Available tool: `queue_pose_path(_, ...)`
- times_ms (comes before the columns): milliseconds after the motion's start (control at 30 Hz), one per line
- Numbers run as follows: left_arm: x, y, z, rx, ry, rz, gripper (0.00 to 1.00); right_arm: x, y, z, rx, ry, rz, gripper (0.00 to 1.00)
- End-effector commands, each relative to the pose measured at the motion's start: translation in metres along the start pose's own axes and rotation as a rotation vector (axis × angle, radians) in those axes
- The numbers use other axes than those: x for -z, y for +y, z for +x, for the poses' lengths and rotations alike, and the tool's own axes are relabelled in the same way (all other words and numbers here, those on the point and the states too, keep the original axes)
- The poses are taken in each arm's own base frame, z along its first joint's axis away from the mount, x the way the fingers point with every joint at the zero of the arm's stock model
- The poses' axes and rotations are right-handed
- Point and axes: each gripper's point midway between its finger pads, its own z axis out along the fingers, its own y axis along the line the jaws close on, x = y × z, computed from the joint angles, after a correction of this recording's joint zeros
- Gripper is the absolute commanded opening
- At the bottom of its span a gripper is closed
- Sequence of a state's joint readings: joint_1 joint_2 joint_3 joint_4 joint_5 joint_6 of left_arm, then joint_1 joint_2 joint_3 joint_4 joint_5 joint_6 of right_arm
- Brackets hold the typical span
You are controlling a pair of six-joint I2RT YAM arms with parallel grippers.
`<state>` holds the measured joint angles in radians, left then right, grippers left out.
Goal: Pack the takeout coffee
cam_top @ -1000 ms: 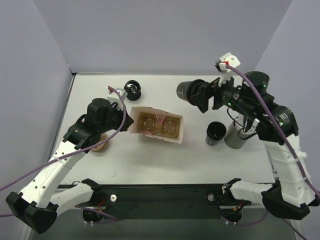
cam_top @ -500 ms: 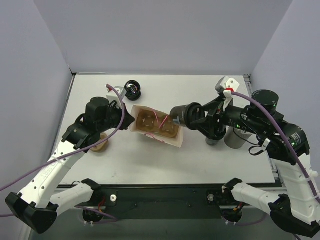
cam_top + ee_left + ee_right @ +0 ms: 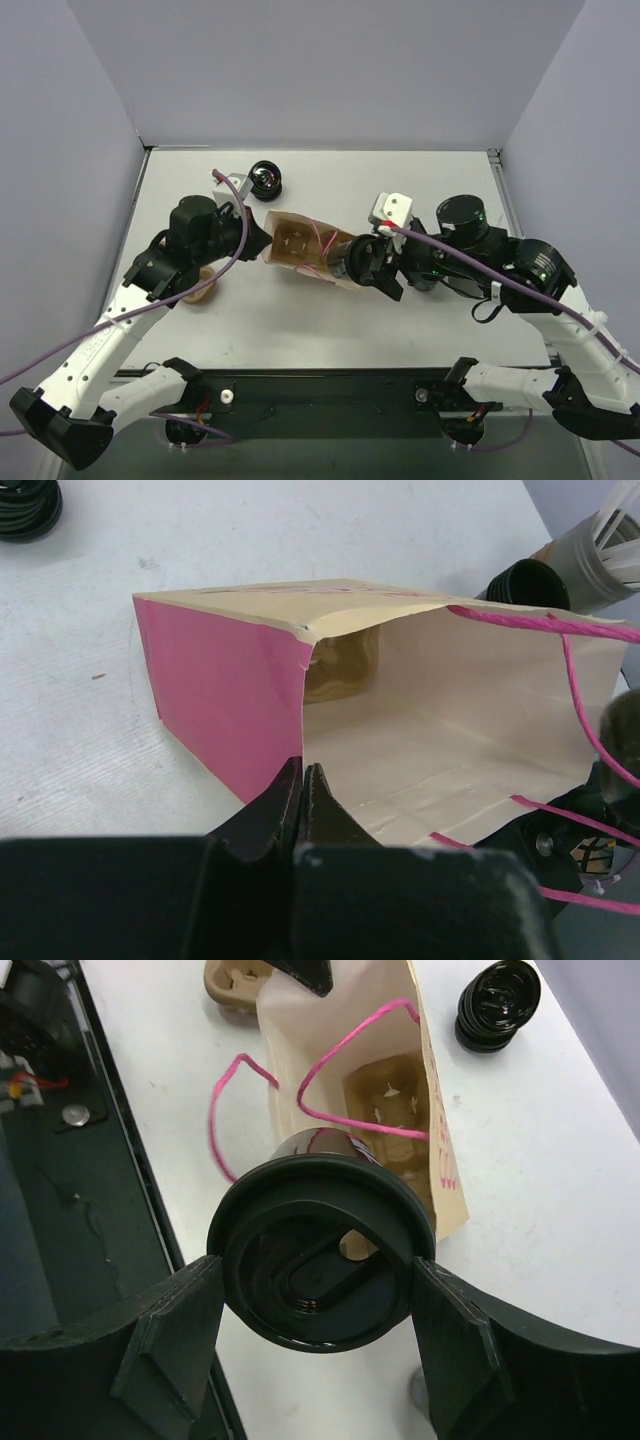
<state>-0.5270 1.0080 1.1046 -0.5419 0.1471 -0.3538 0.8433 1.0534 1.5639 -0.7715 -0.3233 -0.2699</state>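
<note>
Gripping a coffee cup (image 3: 318, 1260) in my right hand (image 3: 370, 268), centre frame at the mouth of the pink bag (image 3: 220, 700); my left hand (image 3: 304, 782) pinches its rim on the desk (image 3: 300, 320).

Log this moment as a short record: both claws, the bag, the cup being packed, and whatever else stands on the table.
left claw: shut on the rim of the pink paper bag
right claw: shut on a black cup
held cup position: at the bag's open mouth, not yet set inside
bag contents: cardboard cup carrier, no cup seen in it
also on table: second black cup, grey cup with white sticks, ribbed black stack
</note>
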Motion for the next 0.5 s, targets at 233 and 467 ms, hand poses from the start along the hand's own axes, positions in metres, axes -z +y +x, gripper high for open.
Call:
queue_pose_path(233, 0.008, -0.024, -0.025, -0.05, -0.13, 0.136, 0.0, -0.038, -0.022, 0.013, 0.291, 0.154, 0.083, 0.32)
queue_pose_path(467, 0.01, -0.026, -0.016, -0.034, -0.146, 0.168, 0.0, -0.053, -0.017, 0.029, 0.389, 0.221, 0.084, 0.31)
